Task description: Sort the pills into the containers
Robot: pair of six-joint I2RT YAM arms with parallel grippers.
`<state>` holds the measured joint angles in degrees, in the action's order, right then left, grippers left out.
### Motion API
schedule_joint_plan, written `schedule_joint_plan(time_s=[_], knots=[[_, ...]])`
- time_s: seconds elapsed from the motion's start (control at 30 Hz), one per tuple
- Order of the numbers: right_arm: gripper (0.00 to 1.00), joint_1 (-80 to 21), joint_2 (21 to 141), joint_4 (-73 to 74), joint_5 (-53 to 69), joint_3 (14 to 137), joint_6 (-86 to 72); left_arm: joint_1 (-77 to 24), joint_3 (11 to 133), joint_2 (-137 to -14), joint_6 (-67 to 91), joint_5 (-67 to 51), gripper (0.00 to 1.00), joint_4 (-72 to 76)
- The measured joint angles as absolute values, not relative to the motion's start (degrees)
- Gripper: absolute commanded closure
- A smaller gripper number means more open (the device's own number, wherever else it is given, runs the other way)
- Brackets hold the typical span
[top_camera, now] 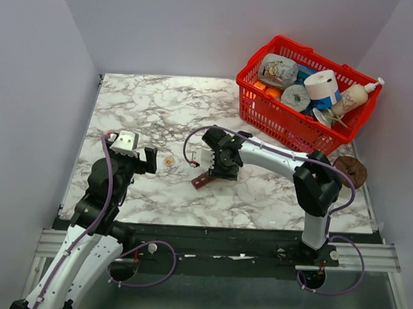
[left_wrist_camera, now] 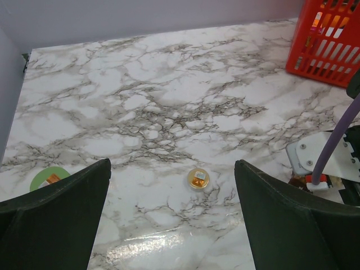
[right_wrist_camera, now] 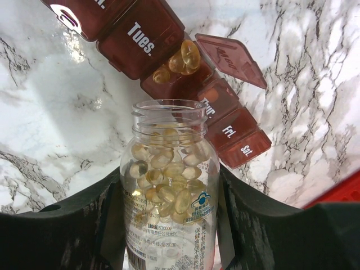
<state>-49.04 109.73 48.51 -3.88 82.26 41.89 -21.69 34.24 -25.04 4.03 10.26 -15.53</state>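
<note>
My right gripper is shut on a clear uncapped bottle full of pale amber pills. Its mouth points at the dark red-brown container strip. One compartment has its lid open and holds a few pills. From above, the strip pokes out by the right gripper, and the bottle is hidden. My left gripper is open and empty over the table. A small round amber piece lies ahead of it and also shows from above. A green round cap lies to its left.
A red plastic basket full of bottles and tape rolls stands at the back right; its corner shows in the left wrist view. A brown round object lies at the table's right edge. Grey walls enclose three sides.
</note>
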Motion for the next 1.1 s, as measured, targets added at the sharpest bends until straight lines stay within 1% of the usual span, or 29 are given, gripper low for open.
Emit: schedule_joint_plan(time_s=[0.37, 0.77, 1.1], knots=[[0.91, -47.1, 106.1, 46.4, 1.4, 80.2, 41.5, -21.7, 34.2, -25.2, 4.0, 10.3, 0.01, -15.5], [0.91, -44.9, 99.4, 44.8, 8.4, 78.6, 41.3, -21.7, 34.2, -25.7, 4.0, 10.2, 0.01, -15.5], [0.91, -41.8, 90.0, 44.5, 17.1, 79.0, 39.9, -21.7, 34.1, -24.4, 6.4, 8.3, 0.01, -15.5]])
